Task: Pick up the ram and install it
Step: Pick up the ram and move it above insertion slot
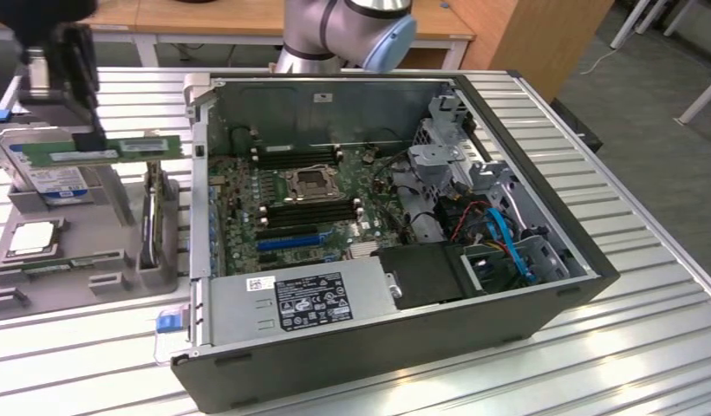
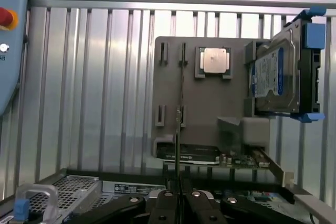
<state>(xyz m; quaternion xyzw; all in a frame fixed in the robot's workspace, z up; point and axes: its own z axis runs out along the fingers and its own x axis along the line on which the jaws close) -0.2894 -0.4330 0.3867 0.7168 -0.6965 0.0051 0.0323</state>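
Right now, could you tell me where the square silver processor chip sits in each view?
Exterior view: processor chip near the exterior view's left edge, on the grey fixture, in front of the blue-labelled hard drive.
Wrist view: processor chip in a square pocket on that fixture, beside the hard drive.
Shared landmark: the hard drive.
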